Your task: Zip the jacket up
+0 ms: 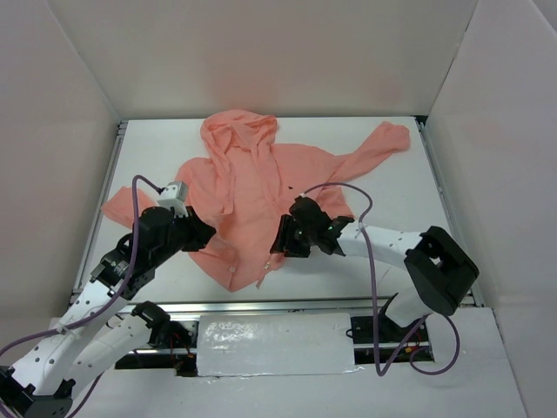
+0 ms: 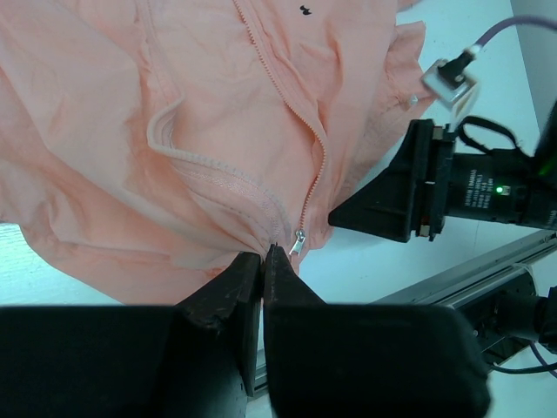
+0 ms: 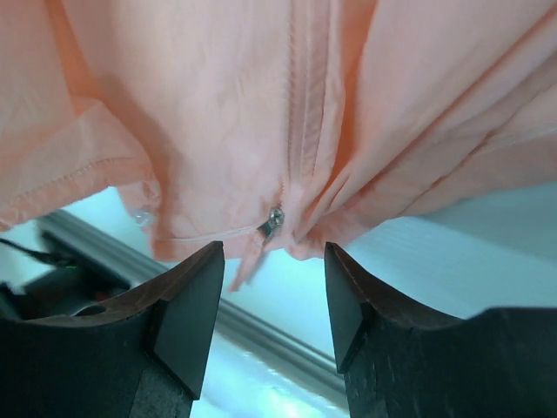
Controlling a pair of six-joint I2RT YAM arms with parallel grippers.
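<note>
The salmon-pink jacket (image 1: pixel 261 178) lies face up on the white table, hood toward the back and hem toward me. Its zipper (image 2: pixel 306 122) is open along most of the front. My left gripper (image 1: pixel 207 233) is shut and empty, in the air above the jacket's left front. My right gripper (image 1: pixel 278 241) is open and empty at the hem's right side. In the right wrist view the zipper pull (image 3: pixel 272 220) hangs just beyond the gap between my open fingertips (image 3: pixel 198 287).
White walls enclose the table on three sides. A metal rail (image 1: pixel 287 306) runs along the near edge below the hem. One sleeve (image 1: pixel 383 139) reaches to the back right; the other (image 1: pixel 122 207) lies at the left under my left arm.
</note>
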